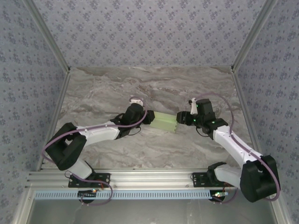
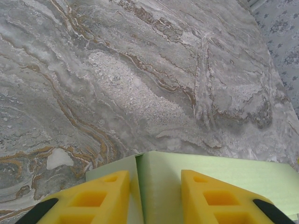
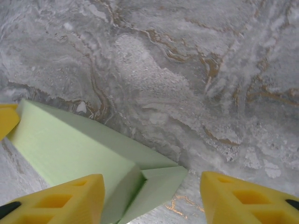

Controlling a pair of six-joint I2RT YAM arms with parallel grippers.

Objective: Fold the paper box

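Observation:
The paper box (image 1: 163, 122) is a pale green, partly folded card shape lying on the marble table between my two grippers. My left gripper (image 1: 150, 117) is part open at its left end. In the left wrist view the box (image 2: 163, 172) rises as a ridge between the yellow fingers (image 2: 98, 198), with a side flap under the left one. My right gripper (image 1: 180, 119) stands open at the box's right end. In the right wrist view an end flap (image 3: 163, 182) sticks out between the fingers, the left finger (image 3: 60, 200) sits by the box (image 3: 70, 144), and the right finger is clear of it.
The marble tabletop (image 1: 154, 84) stretches behind the box to the patterned back wall (image 1: 149, 32). Metal frame posts (image 1: 60, 98) run along both sides. The arm bases sit on the rail (image 1: 140, 179) at the near edge.

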